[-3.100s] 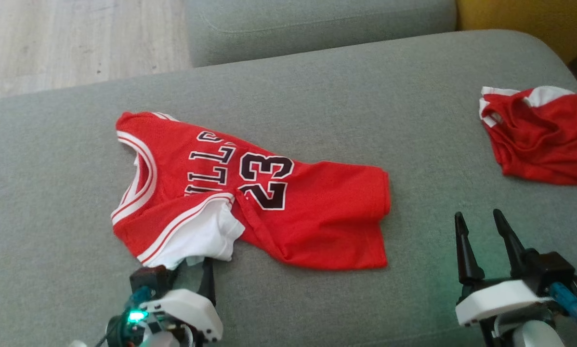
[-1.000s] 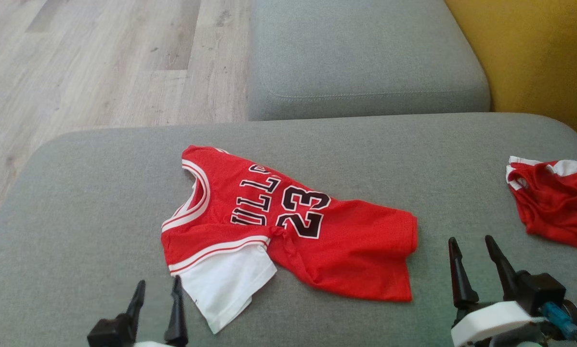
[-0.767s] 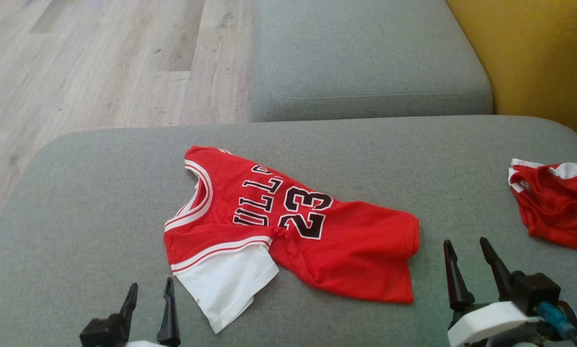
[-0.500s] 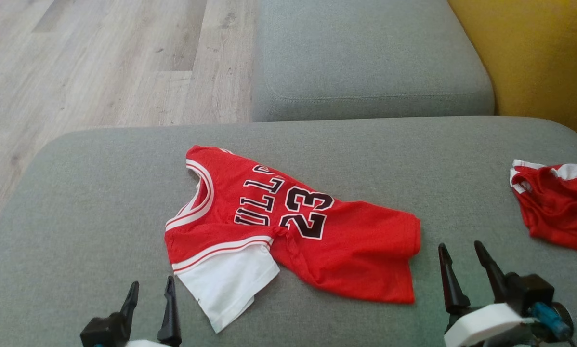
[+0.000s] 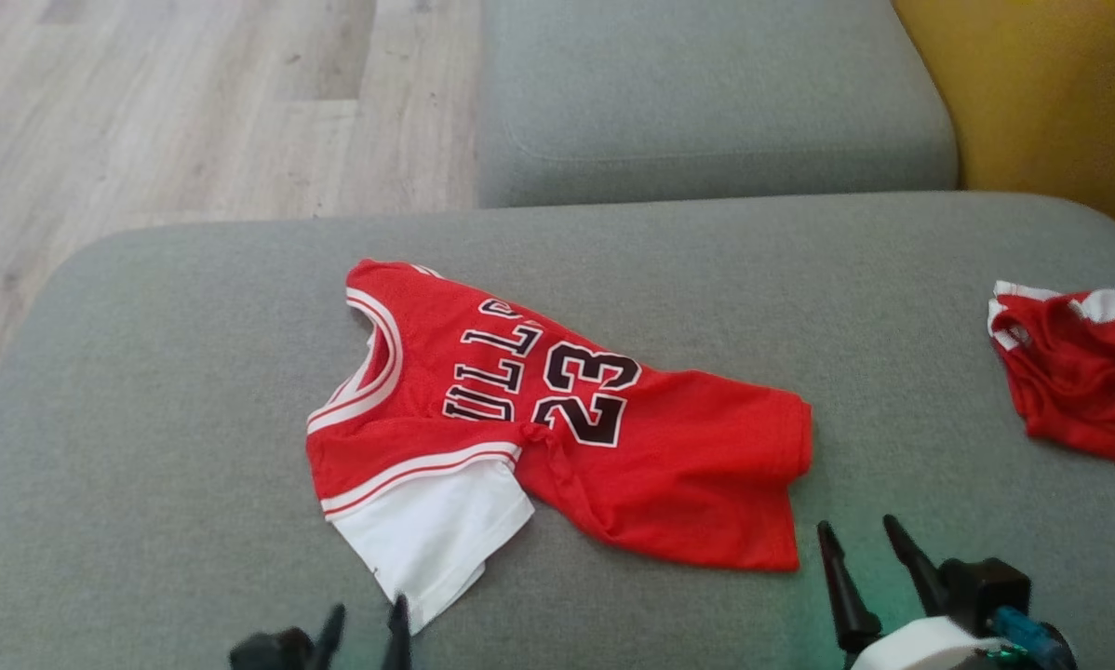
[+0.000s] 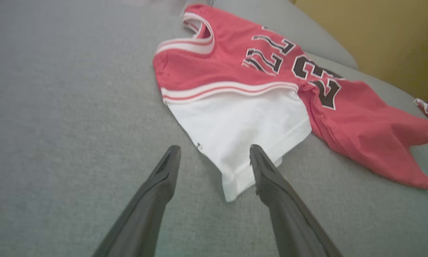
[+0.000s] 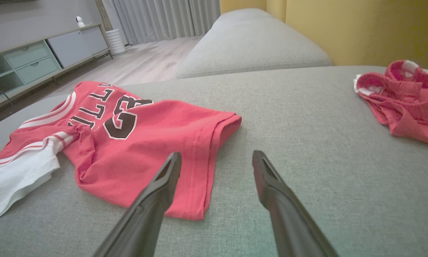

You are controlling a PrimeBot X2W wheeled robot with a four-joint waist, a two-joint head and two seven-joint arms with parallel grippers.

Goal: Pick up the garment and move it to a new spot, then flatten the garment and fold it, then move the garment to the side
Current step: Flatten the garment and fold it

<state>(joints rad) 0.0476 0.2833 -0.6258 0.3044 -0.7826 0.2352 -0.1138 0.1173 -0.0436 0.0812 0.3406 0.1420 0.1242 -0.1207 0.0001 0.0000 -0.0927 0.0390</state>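
Note:
The garment [image 5: 613, 447] is a red jersey with black "23" lettering and a white sleeve, lying rumpled on the grey cushion [image 5: 148, 447]. It also appears in the left wrist view as the garment [image 6: 235, 71] and in the right wrist view as the garment [image 7: 146, 132]. My left gripper [image 5: 364, 622] stands open at the bottom edge, just short of the white sleeve [image 6: 242, 132], empty. My right gripper [image 5: 860, 540] is open and empty just below the jersey's hem corner; its fingers [image 7: 164, 178] hover near the hem.
A second crumpled red-and-white garment [image 5: 1074, 372] lies at the cushion's right edge, also seen as red cloth [image 7: 403, 96] from the right wrist. Another grey cushion [image 5: 706, 102] sits behind, wooden floor [image 5: 148, 112] to the far left, a yellow wall [image 5: 1060, 93] at right.
The left gripper has drawn back. The head camera has shifted, and both grippers now sit lower in the head view. The jersey's white sleeve now lies spread out.

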